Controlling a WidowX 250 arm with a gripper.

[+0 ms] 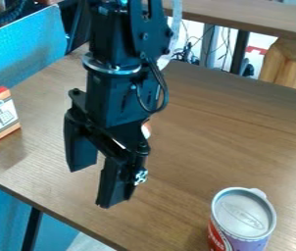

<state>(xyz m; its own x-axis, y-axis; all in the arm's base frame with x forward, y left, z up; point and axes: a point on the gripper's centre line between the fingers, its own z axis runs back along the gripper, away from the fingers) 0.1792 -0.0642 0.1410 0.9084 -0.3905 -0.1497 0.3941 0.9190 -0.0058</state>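
The black jaws [97, 185] are open, their 2 fingers pointing down and spread apart, with wood of the tabletop [196, 142] visible through the gap. They hang toward the left of the view's middle, below the black arm [121, 93].

To the right of the jaws and lower in the view, well apart from them, a cylindrical canister [242, 220] stands upright on the tabletop. It has a pale grey lid with a small tab at the rim, and its side shows red and purple; the view's bottom edge cuts it off.

To the left of the jaws and higher up, a small carton [0, 115] stands upright, with a red top, orange-brown bands and a white panel bearing a dark grid drawing.

Just right of the arm and above the jaws, a mostly hidden white and orange-red item [146, 129] peeks out; its kind is unclear.
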